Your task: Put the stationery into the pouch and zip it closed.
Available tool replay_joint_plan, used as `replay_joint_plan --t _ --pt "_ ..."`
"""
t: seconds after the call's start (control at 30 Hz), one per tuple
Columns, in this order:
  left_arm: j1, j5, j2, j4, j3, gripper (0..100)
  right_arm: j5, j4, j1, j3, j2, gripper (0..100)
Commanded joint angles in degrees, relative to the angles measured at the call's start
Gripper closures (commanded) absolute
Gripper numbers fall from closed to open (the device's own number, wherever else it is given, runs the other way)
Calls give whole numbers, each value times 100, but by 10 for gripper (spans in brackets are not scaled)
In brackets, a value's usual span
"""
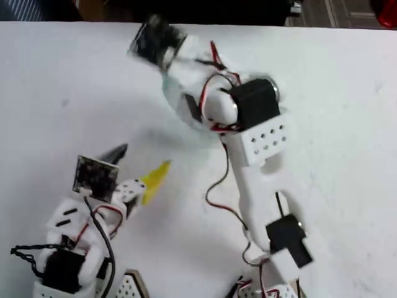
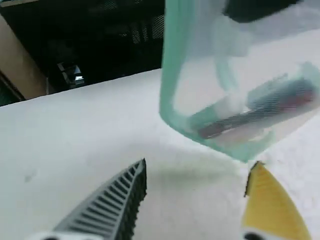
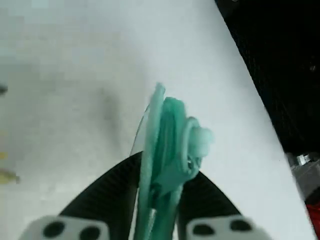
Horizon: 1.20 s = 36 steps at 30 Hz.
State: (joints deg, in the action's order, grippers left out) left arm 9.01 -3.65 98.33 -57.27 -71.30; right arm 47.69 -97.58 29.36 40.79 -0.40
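Note:
A translucent teal pouch (image 2: 200,75) hangs above the white table, with pens (image 2: 260,107) lying inside along its lower edge. My right gripper (image 3: 162,180) is shut on the pouch's (image 3: 167,135) teal edge, its black fingers (image 3: 107,197) on either side of it. In the high view the right arm reaches across the table's middle and the pouch (image 1: 169,87) shows faintly under its wrist. At the front left, my left gripper (image 1: 139,162) is open and holds nothing. Its grey and yellow fingers (image 2: 270,205) point toward the pouch, and the left gripper (image 2: 197,167) sits just short of it.
The white table (image 1: 347,93) has bare room to the right and far left. Its far edge (image 1: 62,22) meets a dark area behind. A red object (image 1: 388,11) sits beyond the far right corner. Both arm bases stand at the front edge.

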Motion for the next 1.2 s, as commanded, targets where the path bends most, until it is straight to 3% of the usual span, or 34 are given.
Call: replay_joint_plan --t 0.0,0.17,0.4,0.5,0.8,0.9,1.03,1.17 --pt "-549 141 -31 457 -26 725 765 -127 215 -738 -760 981" --pt "-760 800 -31 457 -26 734 1802 -119 479 -2259 -1534 981" --pt "-743 835 -31 457 -35 734 3640 -119 664 -4941 -3301 981" --pt "-549 835 -31 457 -35 732 4026 -40 910 -5723 -4075 981" --pt "752 800 -31 800 -536 729 4044 4 2070 -6435 -4989 981" --pt "1182 668 -31 703 -527 729 3622 409 1974 -6435 -4919 982" --pt "1798 -132 -31 352 -413 731 3323 980 1569 -6435 -4910 982" --pt "1789 -387 -31 -325 255 731 3323 1349 971 -6462 -4857 982"
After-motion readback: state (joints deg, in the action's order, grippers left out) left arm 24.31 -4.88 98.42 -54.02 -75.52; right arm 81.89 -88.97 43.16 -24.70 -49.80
